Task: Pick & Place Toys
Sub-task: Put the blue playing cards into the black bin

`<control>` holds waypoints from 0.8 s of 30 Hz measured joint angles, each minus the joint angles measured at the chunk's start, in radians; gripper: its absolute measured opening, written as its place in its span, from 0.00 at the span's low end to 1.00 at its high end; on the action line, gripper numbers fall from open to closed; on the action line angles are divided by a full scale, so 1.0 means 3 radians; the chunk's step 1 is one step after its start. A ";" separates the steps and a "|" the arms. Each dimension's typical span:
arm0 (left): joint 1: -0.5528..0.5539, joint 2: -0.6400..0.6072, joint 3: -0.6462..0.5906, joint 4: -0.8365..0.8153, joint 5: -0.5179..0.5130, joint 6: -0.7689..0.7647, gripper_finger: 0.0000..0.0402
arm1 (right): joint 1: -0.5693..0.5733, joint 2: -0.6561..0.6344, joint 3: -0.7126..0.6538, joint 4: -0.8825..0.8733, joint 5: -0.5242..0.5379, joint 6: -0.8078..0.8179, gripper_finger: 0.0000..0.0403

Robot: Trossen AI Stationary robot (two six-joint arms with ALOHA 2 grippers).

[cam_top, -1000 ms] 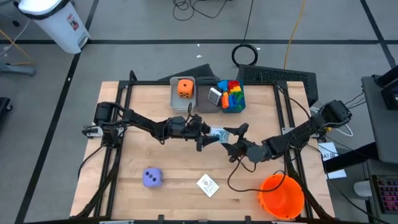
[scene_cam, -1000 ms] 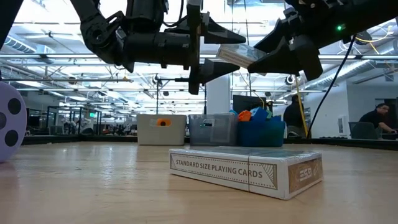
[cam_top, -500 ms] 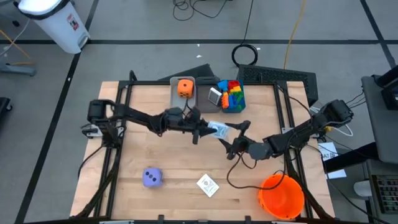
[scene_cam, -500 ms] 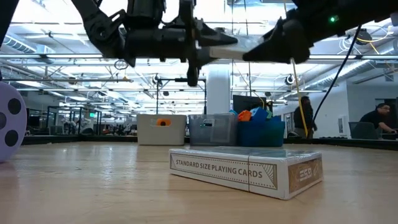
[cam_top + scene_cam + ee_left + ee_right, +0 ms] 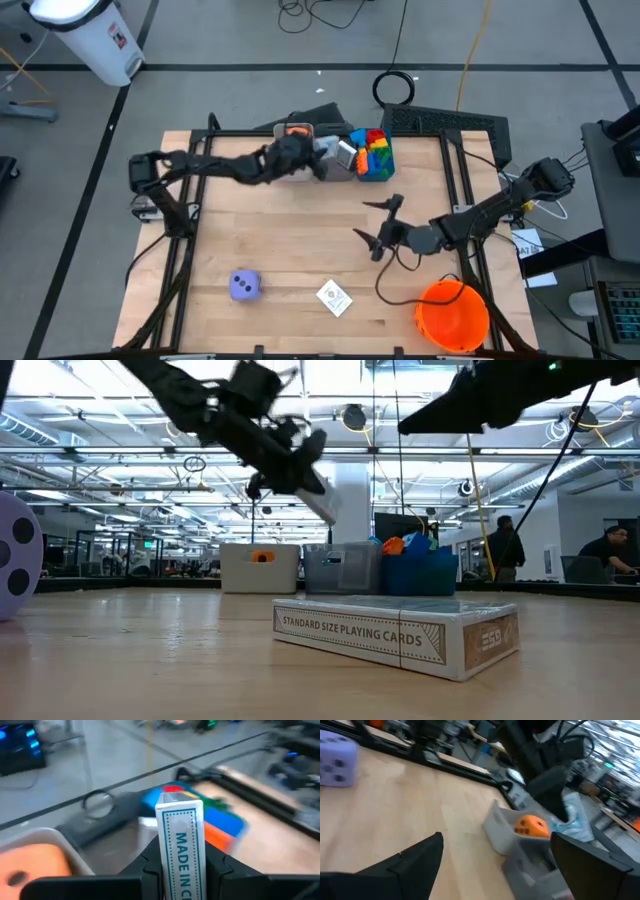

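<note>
From above, the left tool (image 5: pixel 318 165) reaches over the bins at the far edge of the worktop (image 5: pixel 270 250), pinching a small card box (image 5: pixel 325 150) above the darker grey bin next to the one holding the orange die (image 5: pixel 296 131). Just beside it, the blue bin (image 5: pixel 374 172) is heaped with coloured blocks (image 5: pixel 374 148). The right tool (image 5: pixel 374 222) hangs over the middle right of the worktop, fingers spread wide and holding nothing. A purple die (image 5: pixel 245 286) and a second card pack (image 5: pixel 334 297) lie near the front edge, well apart, and an orange bucket (image 5: pixel 452 314) stands at the front right corner.

At table height, that card pack (image 5: pixel 397 635) lies flat in the foreground (its side reads "standard size playing cards"), with the bins far behind it and the purple die (image 5: pixel 18 558) at the left edge.

The left wrist view shows the card box (image 5: pixel 181 845) upright, clamped between the two dark fingers (image 5: pixel 150 862).

The right wrist view shows spread fingers (image 5: pixel 407 862), the orange die (image 5: pixel 532 826) in its bin and the purple die (image 5: pixel 338 759).
</note>
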 joint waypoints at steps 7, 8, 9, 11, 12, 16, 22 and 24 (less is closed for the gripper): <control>0.0170 0.0558 0.0714 -0.0832 0.0327 -0.0019 0.17 | -0.0038 -0.0002 0.0000 -0.0017 0.0046 0.0028 0.89; 0.0192 0.0613 0.0819 -0.0866 0.0331 -0.0036 0.17 | -0.0041 -0.0002 0.0002 -0.0035 0.0048 0.0029 0.89; 0.0204 0.0665 0.0895 -0.0917 0.0332 -0.0054 0.18 | -0.0043 -0.0001 0.0002 -0.0061 0.0050 0.0029 0.89; 0.0214 0.0779 0.1012 -0.1110 0.0329 -0.0047 0.20 | -0.0043 -0.0001 -0.0001 -0.0099 0.0059 0.0032 0.89; 0.0210 0.0831 0.1050 -0.1188 0.0336 -0.0044 0.21 | -0.0041 -0.0001 0.0001 -0.0121 0.0055 0.0053 0.89; 0.0197 0.0882 0.1121 -0.1309 0.0391 -0.0055 0.27 | -0.0040 -0.0001 0.0001 -0.0194 0.0056 0.0122 0.89; 0.0195 0.0850 0.1122 -0.1377 0.0388 -0.0056 0.43 | -0.0040 -0.0001 0.0001 -0.0182 0.0055 0.0162 0.89; 0.0192 0.0844 0.1124 -0.1362 0.0395 -0.0056 0.51 | -0.0043 -0.0001 0.0001 -0.0183 0.0055 0.0163 0.89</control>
